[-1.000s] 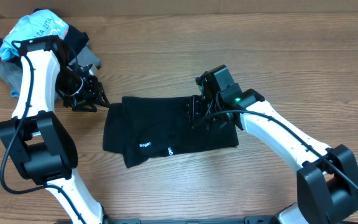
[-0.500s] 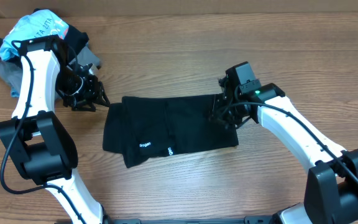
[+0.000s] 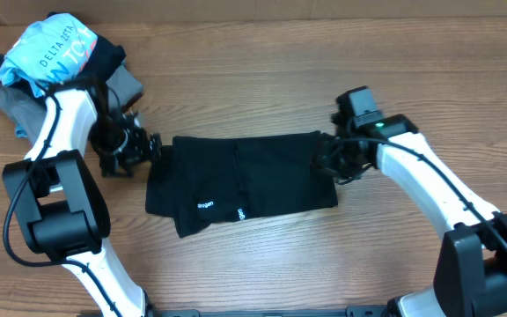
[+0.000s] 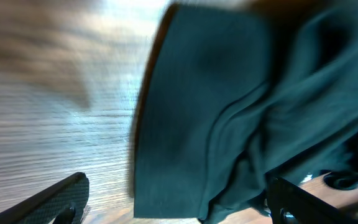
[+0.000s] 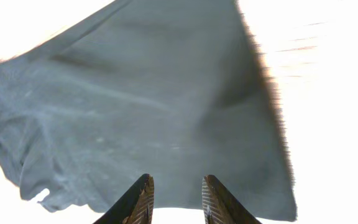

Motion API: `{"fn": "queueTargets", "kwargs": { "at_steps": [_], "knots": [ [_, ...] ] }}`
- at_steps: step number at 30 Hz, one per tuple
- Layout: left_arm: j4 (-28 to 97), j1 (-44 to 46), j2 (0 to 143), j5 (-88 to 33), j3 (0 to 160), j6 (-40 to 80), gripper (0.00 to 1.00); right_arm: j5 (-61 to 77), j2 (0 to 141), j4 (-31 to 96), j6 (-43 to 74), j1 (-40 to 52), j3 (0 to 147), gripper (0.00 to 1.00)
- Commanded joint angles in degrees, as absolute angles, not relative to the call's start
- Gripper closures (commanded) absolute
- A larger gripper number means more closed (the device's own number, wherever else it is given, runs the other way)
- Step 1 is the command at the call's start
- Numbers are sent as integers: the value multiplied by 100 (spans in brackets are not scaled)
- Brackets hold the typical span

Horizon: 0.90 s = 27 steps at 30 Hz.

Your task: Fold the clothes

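The left jaws have just sprung wide at the left edge of the large plain black soft-fabric garment (image 3: 245, 185), which lies flat on the wooden surface (image 3: 236, 88), while the right jaws, narrowly parted and empty, have backed to its right edge, likely readying another fold.

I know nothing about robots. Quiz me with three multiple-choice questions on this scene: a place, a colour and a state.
1. Where is the heap of other clothes? A far left B far right C centre
2. What colour is the flat garment in the middle? A red B black C white
3. How do the fingers of the left hand stand? A wide apart B clamped on cloth C hidden
1 A, top left in the overhead view; 2 B, black with tiny white lettering; 3 A, the wrist view shows them far apart, empty.
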<state>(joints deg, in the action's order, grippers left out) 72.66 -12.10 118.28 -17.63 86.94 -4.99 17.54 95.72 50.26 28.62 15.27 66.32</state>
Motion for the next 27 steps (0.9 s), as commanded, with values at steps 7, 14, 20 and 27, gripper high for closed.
{"fn": "queueTargets", "kwargs": {
  "at_steps": [7, 14, 20, 27],
  "knots": [
    [6149, -1129, 11841, -1914, 7747, -1288, 10, 1872, 9386, 5109, 2471, 923, 6757, 71],
    [5944, -788, 11841, -2196, 7013, -1634, 19, 1868, 9386, 5087, 2257, 913, 6757, 71],
    [5640, -714, 11841, -2143, 6665, -1557, 51, 1870, 9386, 5105, 2241, 913, 6757, 71],
    [5502, -714, 11839, -2147, 6589, -1302, 93, 1868, 9386, 5181, 2241, 913, 6757, 72]
  ]
}}
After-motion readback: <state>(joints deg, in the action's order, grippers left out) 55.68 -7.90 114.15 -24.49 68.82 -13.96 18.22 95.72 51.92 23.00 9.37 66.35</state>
